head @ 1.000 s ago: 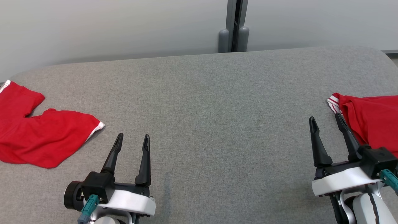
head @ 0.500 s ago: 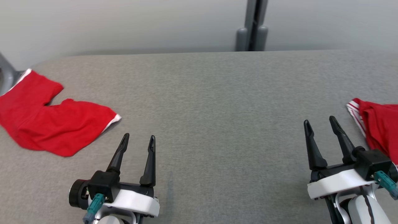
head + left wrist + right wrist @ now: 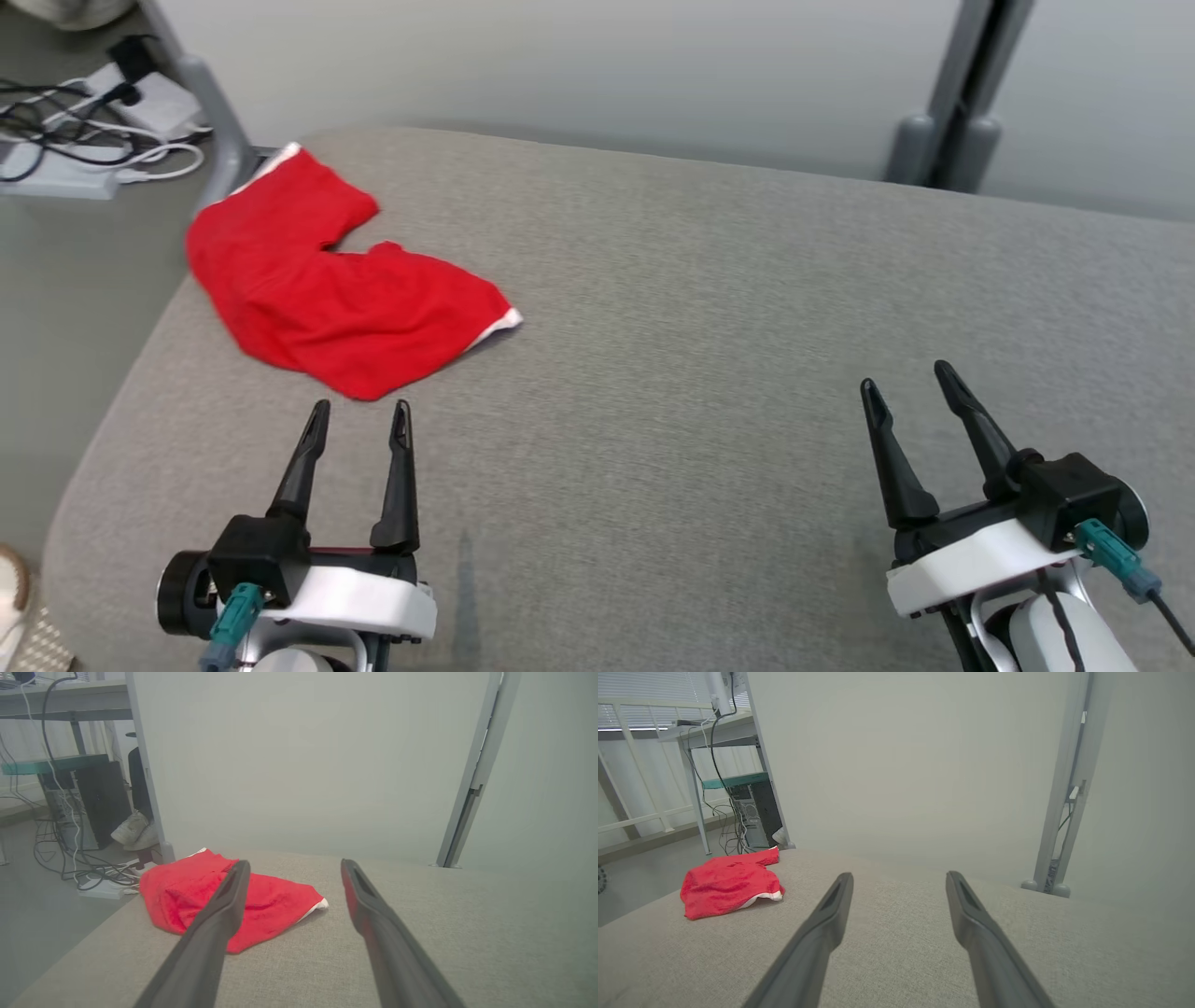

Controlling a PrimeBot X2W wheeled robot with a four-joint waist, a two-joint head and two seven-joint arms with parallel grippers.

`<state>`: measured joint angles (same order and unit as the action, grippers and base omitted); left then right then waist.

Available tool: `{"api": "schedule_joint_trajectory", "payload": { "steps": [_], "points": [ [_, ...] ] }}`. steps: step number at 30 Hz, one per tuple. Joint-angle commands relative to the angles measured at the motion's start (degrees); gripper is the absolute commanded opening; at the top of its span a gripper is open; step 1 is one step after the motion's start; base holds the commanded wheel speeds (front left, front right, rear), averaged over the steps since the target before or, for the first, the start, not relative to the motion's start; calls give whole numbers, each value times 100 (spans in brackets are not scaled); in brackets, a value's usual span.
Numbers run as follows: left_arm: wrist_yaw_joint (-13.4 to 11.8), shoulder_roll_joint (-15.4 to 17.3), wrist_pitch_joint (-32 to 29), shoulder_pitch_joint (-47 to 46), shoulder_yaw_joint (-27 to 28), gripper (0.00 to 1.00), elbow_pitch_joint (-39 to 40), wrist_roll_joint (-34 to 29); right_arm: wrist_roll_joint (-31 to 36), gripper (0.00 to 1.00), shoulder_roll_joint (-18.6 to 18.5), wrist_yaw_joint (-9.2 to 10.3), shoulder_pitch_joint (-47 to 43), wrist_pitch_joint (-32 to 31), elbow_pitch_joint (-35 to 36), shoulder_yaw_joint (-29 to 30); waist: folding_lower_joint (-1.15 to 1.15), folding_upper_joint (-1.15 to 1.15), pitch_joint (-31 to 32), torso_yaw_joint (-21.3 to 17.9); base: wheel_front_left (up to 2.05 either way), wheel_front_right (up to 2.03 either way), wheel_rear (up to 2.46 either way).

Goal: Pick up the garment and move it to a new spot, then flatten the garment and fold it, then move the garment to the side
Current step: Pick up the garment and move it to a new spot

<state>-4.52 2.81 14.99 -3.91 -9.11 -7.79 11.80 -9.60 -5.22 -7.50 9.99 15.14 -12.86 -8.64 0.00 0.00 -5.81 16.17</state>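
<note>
A red garment [image 3: 341, 294] with white trim lies crumpled near the far left corner of the grey padded table [image 3: 709, 308]. The same garment [image 3: 254, 898] lies just ahead of my left fingers in the left wrist view, and the garment [image 3: 728, 884] sits far to the left in the right wrist view. My left gripper [image 3: 360, 418] is open and empty, a short way in front of the cloth's near edge. Far off at the right of the table, my right gripper [image 3: 909, 385] stands open with nothing in it.
The table's left edge drops to the floor, where cables and a power strip [image 3: 89, 140] lie beside a grey frame leg [image 3: 210, 121]. A grey post [image 3: 952, 112] stands behind the table against the pale wall. A desk with a computer tower [image 3: 759, 807] stands beyond.
The head camera has turned left, so the left red garment now sits nearer the middle and the red cloth at the right edge has left the picture. Both grippers stay open.
</note>
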Motion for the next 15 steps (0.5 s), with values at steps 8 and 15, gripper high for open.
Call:
{"api": "schedule_joint_trajectory", "payload": {
  "steps": [8, 15],
  "points": [
    [58, 21, 23, 258, 201, 100, 52, -27, -100, 100, 19, 3, -125, 2, -45, -234, 0, 0, 313, 815, 0, 0, 0],
    [79, 19, 23, 353, 234, 100, 67, -55, -126, 100, 52, 3, -165, 2, -114, -323, 0, 0, 408, 1033, 0, 0, 0]
  ]
}}
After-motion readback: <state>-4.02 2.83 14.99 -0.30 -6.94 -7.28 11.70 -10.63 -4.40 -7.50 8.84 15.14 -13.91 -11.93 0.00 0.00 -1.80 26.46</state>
